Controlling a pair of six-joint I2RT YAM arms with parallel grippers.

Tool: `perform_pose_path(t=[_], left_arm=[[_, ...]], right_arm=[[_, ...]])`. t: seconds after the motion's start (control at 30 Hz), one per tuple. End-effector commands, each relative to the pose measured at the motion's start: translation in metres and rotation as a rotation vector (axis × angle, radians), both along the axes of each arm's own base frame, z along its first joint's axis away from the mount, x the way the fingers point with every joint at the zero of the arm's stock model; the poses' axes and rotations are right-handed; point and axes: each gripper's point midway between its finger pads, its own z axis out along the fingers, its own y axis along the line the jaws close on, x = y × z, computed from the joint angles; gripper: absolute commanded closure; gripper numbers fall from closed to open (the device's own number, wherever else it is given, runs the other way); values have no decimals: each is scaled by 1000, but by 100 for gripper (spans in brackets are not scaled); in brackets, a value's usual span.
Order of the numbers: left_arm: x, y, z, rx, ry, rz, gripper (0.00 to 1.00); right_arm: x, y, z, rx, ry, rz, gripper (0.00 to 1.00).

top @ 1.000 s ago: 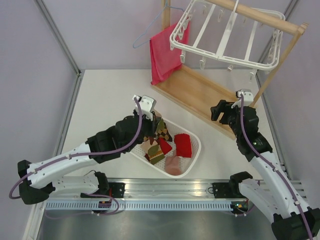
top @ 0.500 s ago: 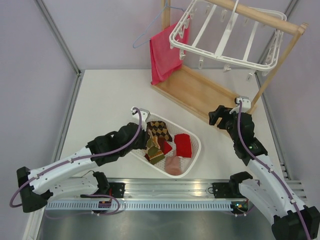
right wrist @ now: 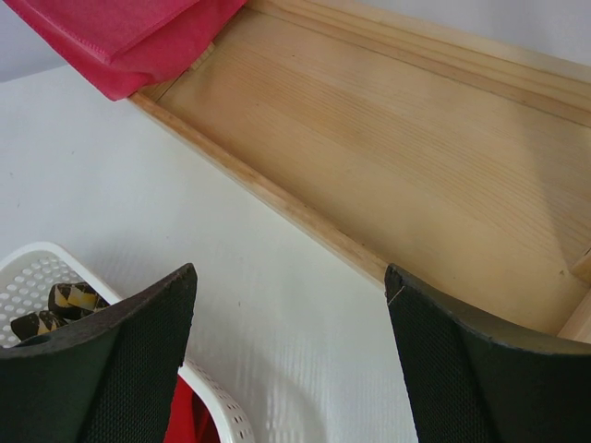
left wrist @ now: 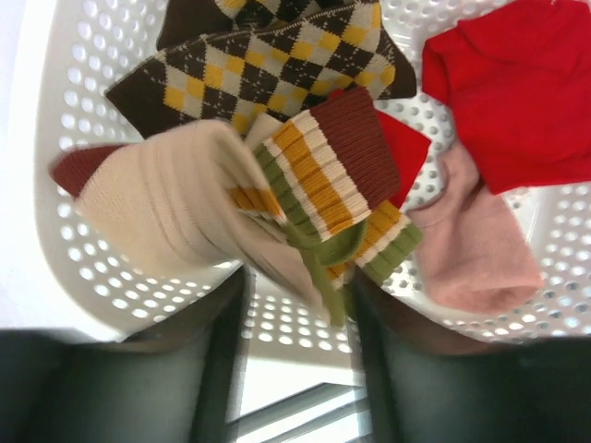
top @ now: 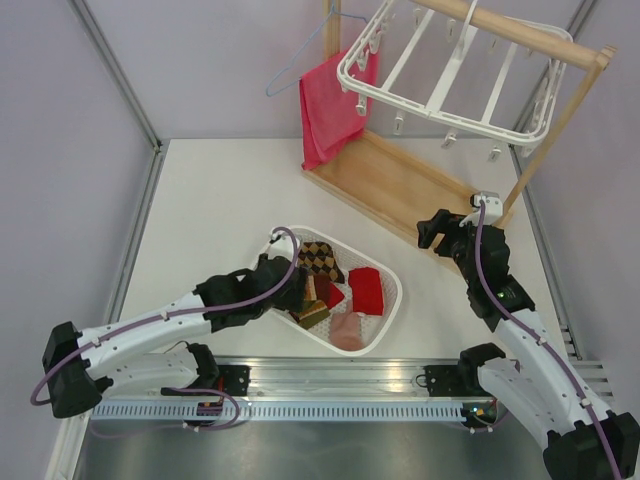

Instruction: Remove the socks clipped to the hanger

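Since left gripper (left wrist: 300, 295) jaws, clenched one second ago, now stand parted low in basket (left wrist: 55, 185), we judge striped sock (left wrist: 323, 175) released onto other socks (left wrist: 277, 55). Right gripper (right wrist: 291, 305) spread, empty, near wooden stand (right wrist: 397, 148). Clips on hanger (top: 440, 107) look bare: we reckon removal done.

The left arm (top: 150, 325) is lying low and stretched from the near-left corner of the worktop (top: 220, 200) toward its middle, with the wrist tipping downward. The left claw (left wrist: 300, 286) is pointing down, its fingers (left wrist: 217, 341) standing partly apart. The right arm (top: 530, 340) is standing up from the near-right corner, bent at the elbow, with the wrist leaning toward the far edge. The right claw (right wrist: 291, 277) is gaping wide, angled down at the worktop.
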Motion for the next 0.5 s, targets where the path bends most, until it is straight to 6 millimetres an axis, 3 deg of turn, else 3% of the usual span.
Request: perform_pose_path(t=[0.0,0.3,0.47], left_arm=[[1,-5,2,-47,16,31,1],[7,-21,-4,-47,42,-7,0],[29,-39,14,-148,8,-44,0]], right_arm=[[3,2,3,22,-22,1,14],[1,0,3,14,-22,-3,13],[1,-4,-3,-8,-4,-16,12]])
